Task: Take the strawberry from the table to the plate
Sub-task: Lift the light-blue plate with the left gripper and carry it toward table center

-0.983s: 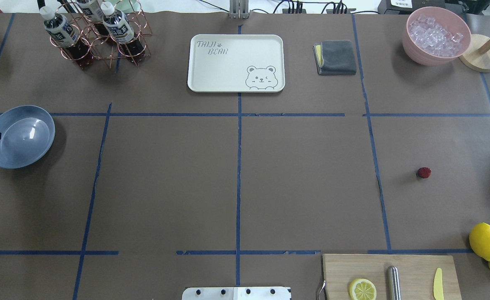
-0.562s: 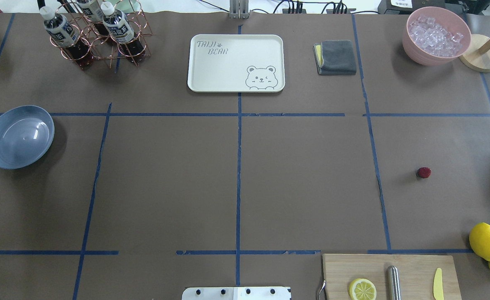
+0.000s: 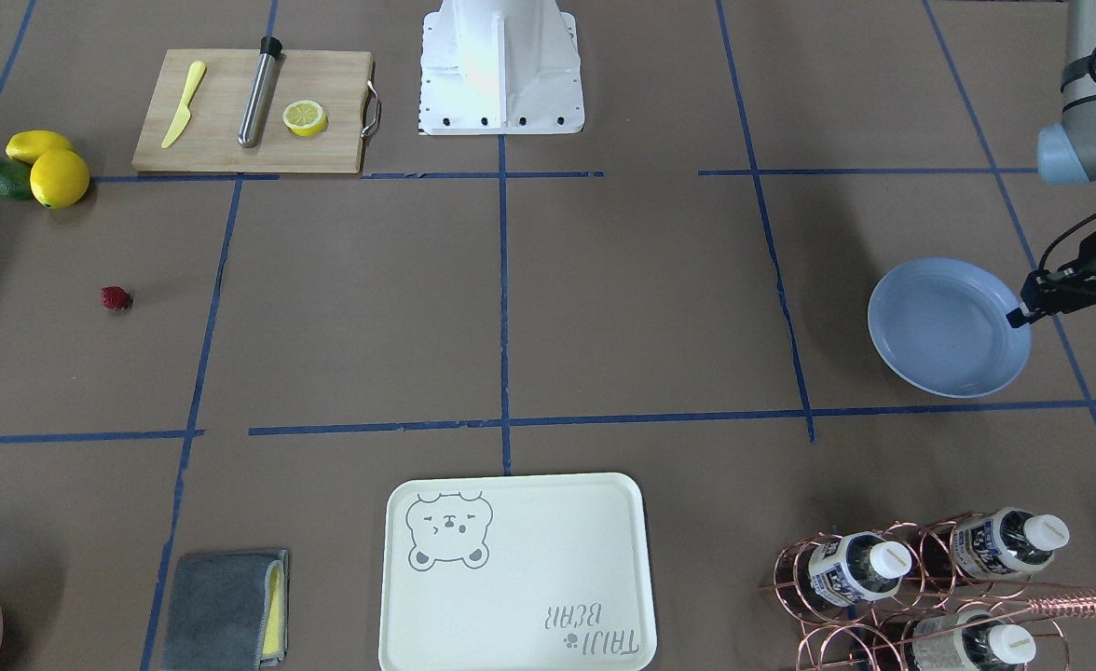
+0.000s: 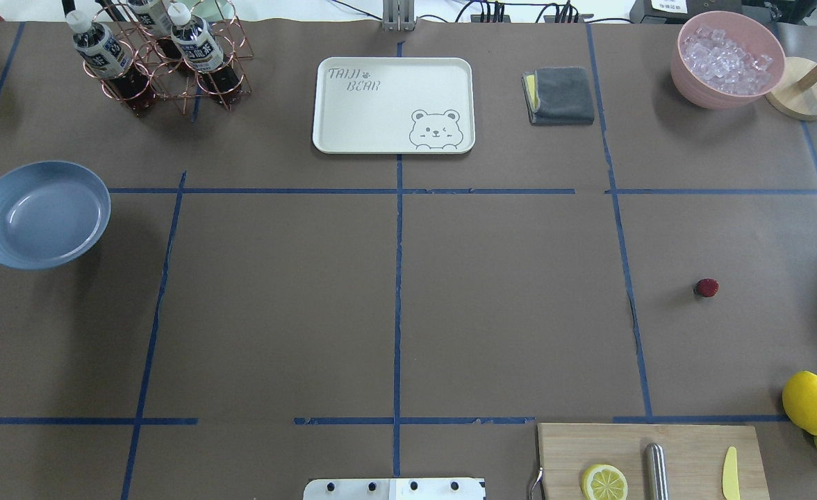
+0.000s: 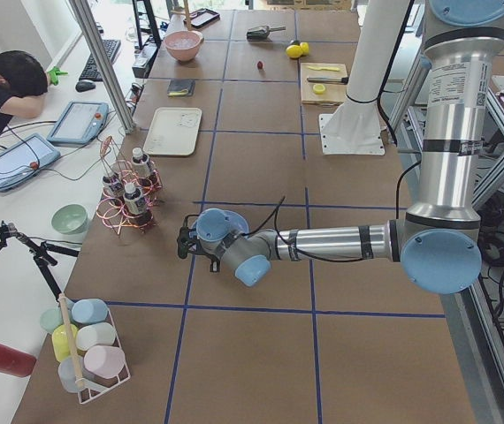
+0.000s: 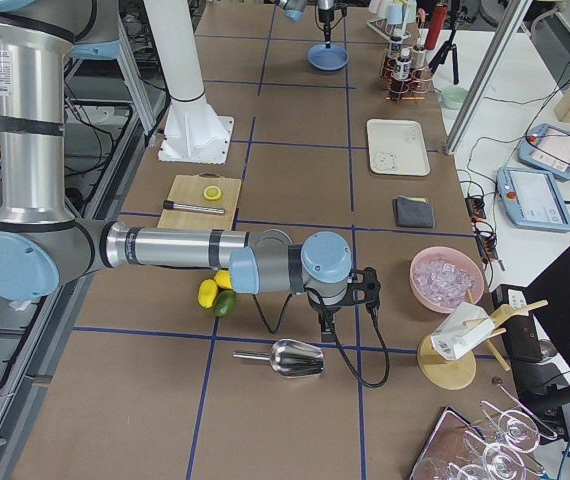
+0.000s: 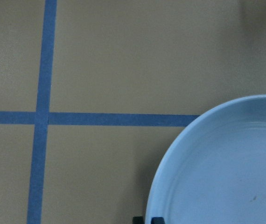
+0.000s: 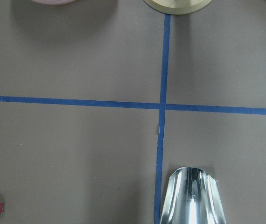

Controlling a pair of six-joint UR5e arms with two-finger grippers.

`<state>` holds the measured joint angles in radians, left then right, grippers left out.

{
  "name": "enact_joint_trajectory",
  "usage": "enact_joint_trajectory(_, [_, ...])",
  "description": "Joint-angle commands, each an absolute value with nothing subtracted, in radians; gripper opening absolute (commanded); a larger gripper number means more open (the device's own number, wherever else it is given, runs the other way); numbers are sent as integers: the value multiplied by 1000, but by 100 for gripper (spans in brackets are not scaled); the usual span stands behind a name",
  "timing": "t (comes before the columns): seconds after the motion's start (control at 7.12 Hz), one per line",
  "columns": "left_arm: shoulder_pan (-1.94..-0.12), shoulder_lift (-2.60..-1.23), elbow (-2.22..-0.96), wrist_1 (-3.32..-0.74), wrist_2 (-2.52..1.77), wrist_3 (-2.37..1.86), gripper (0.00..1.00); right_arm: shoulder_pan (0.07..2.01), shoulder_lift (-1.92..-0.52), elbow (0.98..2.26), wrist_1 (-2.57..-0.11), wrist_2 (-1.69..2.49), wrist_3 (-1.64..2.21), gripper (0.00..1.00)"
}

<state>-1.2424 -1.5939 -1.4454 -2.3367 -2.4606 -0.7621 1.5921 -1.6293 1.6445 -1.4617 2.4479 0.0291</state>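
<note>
Currently, item: strawberry [image 4: 706, 287], loose on the worktop [image 4: 506, 312] at 3 o'clock from its centre in the overhead view. Destination plate [image 4: 47, 212]: at 9 o'clock, well apart from it. Your left tool [image 3: 1021, 312]: clamped on the plate's rim, so occupied. Your right tool [image 6: 368, 287]: opening cannot be told. Nearer arm: your right; in its wrist view the berry lies at 8 o'clock, near the frame's corner.
</note>
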Motion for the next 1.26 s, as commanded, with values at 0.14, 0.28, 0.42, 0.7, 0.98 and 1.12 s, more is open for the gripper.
enact_joint_trajectory(0.14, [-1221, -1697, -1563, -2263, -2491, -1009, 0, 1577, -1589, 1685, -1463, 2447, 28, 100])
enact_joint_trajectory(0.28, [-1100, -1748, -1615, -2263, -2478, -1181, 0, 1563, -1591, 1695, -1460, 2459, 29, 100])
enact_joint_trajectory(0.42, [-1022, -1822, -1630, -2263, -2432, -1322, 0, 1552, -1589, 1698, -1459, 2460, 41, 100])
enact_joint_trajectory(0.7, [-788, -1987, -1626, -2263, -2251, -1617, 0, 1482, -1583, 1735, -1456, 2457, 186, 100])
enact_joint_trajectory(0.98, [-611, -2061, -1621, -2261, -1994, -1736, 0, 1375, -1582, 1805, -1407, 2456, 418, 100])
enact_joint_trajectory(1.12, [-550, -2078, -1618, -2257, -1891, -1740, 0, 1336, -1583, 1810, -1343, 2453, 519, 100])
